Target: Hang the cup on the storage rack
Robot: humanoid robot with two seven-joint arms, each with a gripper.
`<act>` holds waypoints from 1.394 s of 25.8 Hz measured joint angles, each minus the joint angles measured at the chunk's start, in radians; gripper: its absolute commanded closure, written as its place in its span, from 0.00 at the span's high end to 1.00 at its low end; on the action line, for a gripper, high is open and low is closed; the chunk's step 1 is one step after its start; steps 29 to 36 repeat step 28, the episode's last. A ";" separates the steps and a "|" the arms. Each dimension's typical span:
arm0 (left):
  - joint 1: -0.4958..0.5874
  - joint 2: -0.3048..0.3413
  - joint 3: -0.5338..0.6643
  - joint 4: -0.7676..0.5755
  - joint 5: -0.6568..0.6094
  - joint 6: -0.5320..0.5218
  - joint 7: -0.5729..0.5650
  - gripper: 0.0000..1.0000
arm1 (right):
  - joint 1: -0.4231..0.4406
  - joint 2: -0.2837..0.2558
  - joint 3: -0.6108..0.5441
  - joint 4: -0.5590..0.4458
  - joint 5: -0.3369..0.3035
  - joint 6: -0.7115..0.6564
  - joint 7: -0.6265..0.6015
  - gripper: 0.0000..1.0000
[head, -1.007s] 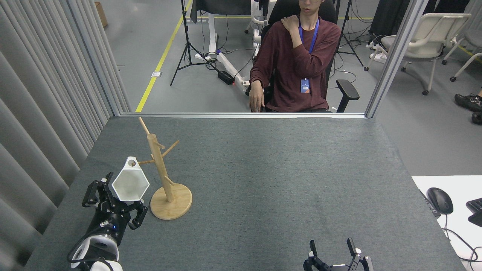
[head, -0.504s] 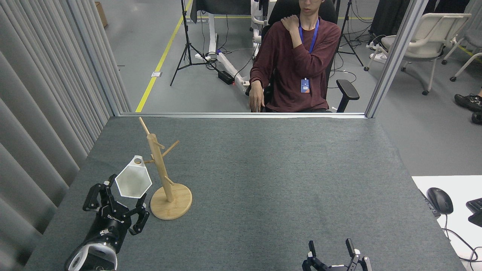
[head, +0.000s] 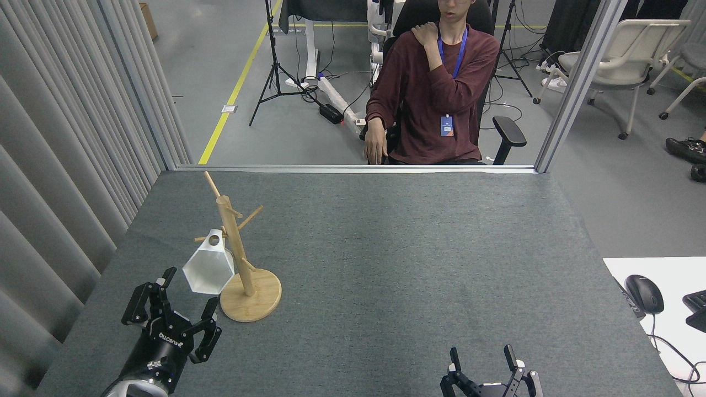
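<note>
the left arm (head: 144, 368) is a thick black cylinder with small white lettering printed on its casing and a white, silver-edged ring at the view's bottom edge. the left gripper (head: 176, 304) is black, with jointed, linked fingers (head: 135, 304) tipped by black pads. the right gripper (head: 484, 361) is also black, with slim upright fingers (head: 512, 359), white patches near their tips and small screws at the base.

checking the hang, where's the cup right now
In the head view the cup hangs at the table's left side on a left-pointing peg of the storage rack, beside its pole, above and apart from the open left gripper.
</note>
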 measured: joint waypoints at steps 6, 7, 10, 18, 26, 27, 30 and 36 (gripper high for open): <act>0.086 0.016 -0.036 -0.037 0.018 0.018 0.002 1.00 | -0.023 0.003 0.000 0.010 -0.002 -0.001 -0.007 0.98; 0.101 0.019 -0.038 -0.037 0.036 0.018 0.004 1.00 | -0.025 0.005 0.001 0.012 -0.001 -0.002 -0.007 0.99; 0.141 0.031 -0.037 -0.024 0.180 0.014 0.003 1.00 | -0.033 0.009 0.000 0.016 -0.001 -0.002 -0.007 0.98; 0.325 0.115 -0.011 -0.035 0.883 -0.066 -0.061 1.00 | 0.038 -0.013 -0.012 -0.030 -0.005 -0.030 -0.029 0.98; 0.410 0.163 -0.045 -0.044 1.074 -0.096 -0.140 1.00 | 0.195 -0.019 -0.020 -0.138 -0.006 -0.047 -0.087 0.98; 0.415 0.166 -0.056 -0.045 1.076 -0.096 -0.142 1.00 | 0.207 -0.018 -0.021 -0.148 -0.006 -0.047 -0.090 0.98; 0.419 0.168 -0.065 -0.046 1.078 -0.094 -0.142 1.00 | 0.217 -0.018 -0.022 -0.155 -0.006 -0.047 -0.092 0.99; 0.419 0.168 -0.065 -0.046 1.078 -0.094 -0.142 1.00 | 0.217 -0.018 -0.022 -0.155 -0.006 -0.047 -0.092 0.99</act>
